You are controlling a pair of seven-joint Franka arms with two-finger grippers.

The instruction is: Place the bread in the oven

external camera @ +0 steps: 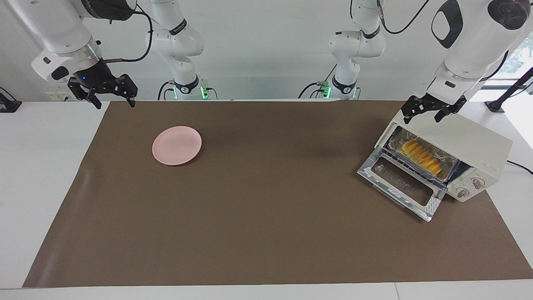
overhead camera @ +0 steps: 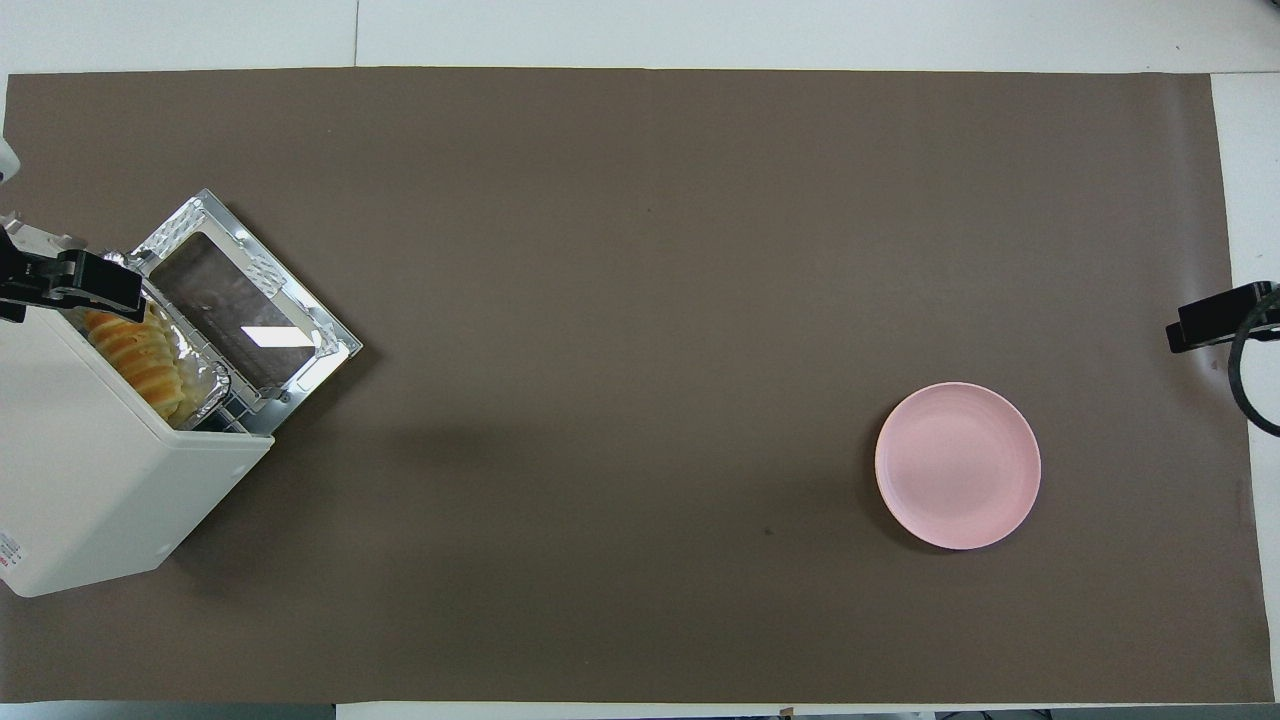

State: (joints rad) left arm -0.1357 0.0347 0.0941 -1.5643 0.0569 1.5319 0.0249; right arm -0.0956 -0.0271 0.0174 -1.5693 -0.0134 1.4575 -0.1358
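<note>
Matte brown mat [external camera: 266,233] under boxy cream oven [external camera: 479,143], ridged bread [external camera: 422,157] inside; both jaws released, empty.

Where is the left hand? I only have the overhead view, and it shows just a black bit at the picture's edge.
Observer: The left hand hangs open and empty above the oven.
Operator: Is the bread in?
Observer: Yes, the bread lies in the foil tray on the rack; the door is down.
Operator: And the right hand?
Observer: The right hand waits open over the mat's edge, farther from the robots than the pink plate.
</note>
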